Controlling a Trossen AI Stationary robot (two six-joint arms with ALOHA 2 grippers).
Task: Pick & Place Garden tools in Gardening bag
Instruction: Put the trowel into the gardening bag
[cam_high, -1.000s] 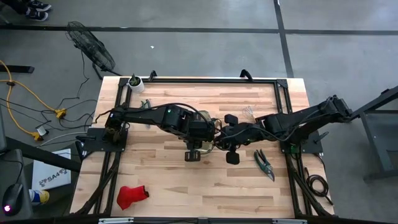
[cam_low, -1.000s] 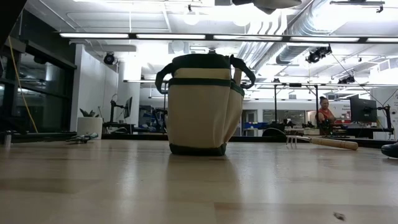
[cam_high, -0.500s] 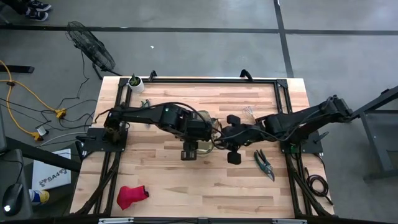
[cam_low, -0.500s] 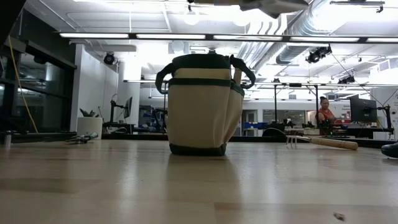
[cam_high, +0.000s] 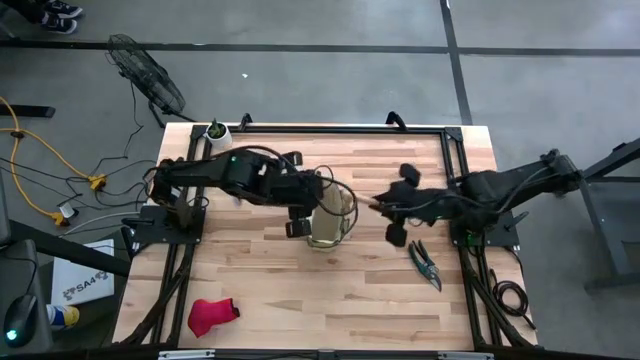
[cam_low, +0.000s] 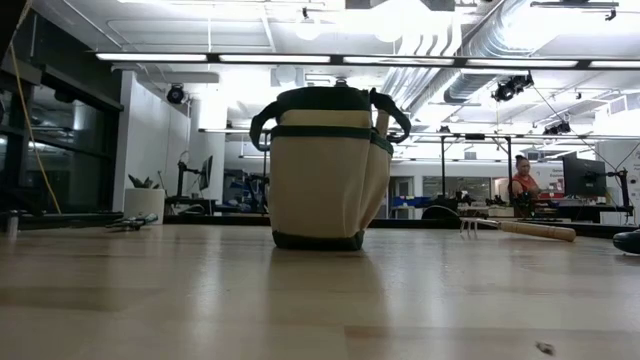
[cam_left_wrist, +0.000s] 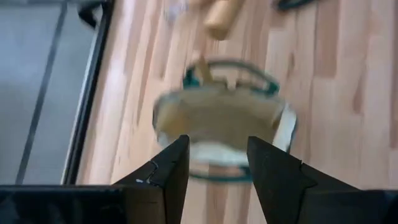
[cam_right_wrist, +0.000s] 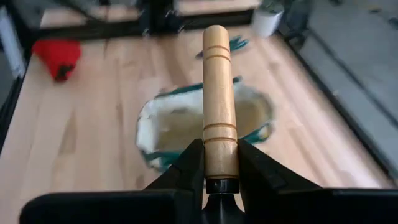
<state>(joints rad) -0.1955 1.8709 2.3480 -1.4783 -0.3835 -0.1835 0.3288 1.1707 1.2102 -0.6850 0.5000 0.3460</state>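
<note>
The tan gardening bag (cam_high: 330, 212) with green trim stands upright in the middle of the table, with a wooden handle (cam_low: 381, 120) sticking up from its side. My left gripper (cam_high: 303, 205) is open and empty, above the bag's left side; the bag (cam_left_wrist: 221, 124) shows past its fingers. My right gripper (cam_high: 385, 207) is just right of the bag and is shut on a wood-handled tool (cam_right_wrist: 216, 93). The tool's metal end is hidden. A wood-handled fork (cam_low: 520, 229) lies on the table to the bag's right. My right gripper pinches the wooden handle between its two fingers at the end by the dark collar (cam_right_wrist: 219, 168). The handle runs along the fingers. Its free rounded end (cam_right_wrist: 216, 32) points toward the open bag (cam_right_wrist: 205, 121), clear of the table.
Green-handled shears (cam_high: 425, 263) lie near the right edge. A second pair (cam_high: 233, 167) lies at the far left beside the small white pot (cam_high: 217, 131). The red glove (cam_high: 212, 314) lies at the near left. A black frame (cam_high: 330, 128) runs along the far edge.
Both arms have drawn apart from above the bag, which is now uncovered in the high view. My left gripper has gone toward the table's left and far edge. My right gripper has gone toward the right edge. The bag has stayed in place.
</note>
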